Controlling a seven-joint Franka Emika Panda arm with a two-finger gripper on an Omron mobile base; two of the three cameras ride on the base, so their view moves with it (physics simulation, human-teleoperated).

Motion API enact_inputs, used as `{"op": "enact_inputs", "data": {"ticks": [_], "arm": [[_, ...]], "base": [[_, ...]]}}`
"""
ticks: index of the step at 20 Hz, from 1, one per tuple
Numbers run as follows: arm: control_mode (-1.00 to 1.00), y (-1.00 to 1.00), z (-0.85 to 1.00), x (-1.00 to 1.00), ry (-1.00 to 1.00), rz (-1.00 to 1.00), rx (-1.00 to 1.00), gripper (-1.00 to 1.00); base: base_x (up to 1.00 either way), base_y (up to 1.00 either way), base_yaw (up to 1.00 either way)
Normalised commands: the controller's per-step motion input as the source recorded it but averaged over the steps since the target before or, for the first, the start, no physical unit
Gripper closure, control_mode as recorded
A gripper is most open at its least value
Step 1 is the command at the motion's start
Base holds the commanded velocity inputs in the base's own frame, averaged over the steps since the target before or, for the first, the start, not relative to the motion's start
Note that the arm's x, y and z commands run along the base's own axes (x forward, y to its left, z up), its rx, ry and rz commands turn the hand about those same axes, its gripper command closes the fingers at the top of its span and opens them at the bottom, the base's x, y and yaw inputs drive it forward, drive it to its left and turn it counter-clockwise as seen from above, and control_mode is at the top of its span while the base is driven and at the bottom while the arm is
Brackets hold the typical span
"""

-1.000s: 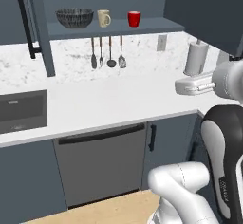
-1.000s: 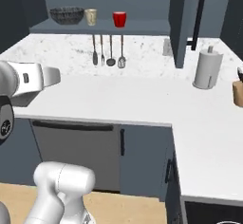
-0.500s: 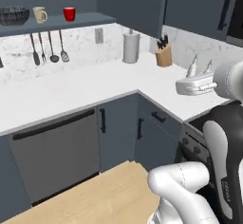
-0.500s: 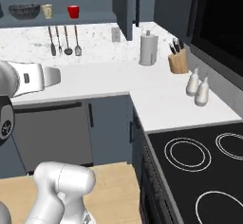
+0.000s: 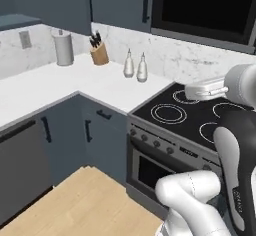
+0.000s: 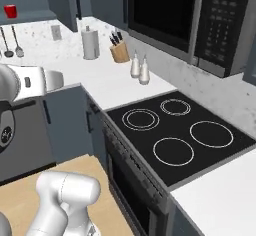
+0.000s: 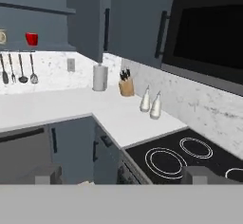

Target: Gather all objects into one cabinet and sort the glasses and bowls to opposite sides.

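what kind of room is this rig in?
A home-style kitchen, rendered rather than real. Telling signs: a black four-ring stovetop with a microwave above it, a knife block on the white counter, and slate-blue cabinets.

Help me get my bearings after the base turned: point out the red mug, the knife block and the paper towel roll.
red mug (image 7: 32,39), hand view, on its red side wall.
knife block (image 6: 120,53), right base view, on its wooden front face.
paper towel roll (image 5: 63,49), left base view, on the roll's side.
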Motion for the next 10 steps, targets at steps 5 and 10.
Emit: {"op": "enact_inputs", "data": {"ticks": [5,10], "arm": [[1.00,0.00,0.00,0.00,0.00,0.00,0.00,-1.00],[1.00,0.00,0.00,0.00,0.00,0.00,0.00,-1.00]], "base": [[-0.47,-0.31,-0.54],[-0.39,-0.45,-0.50]]}}
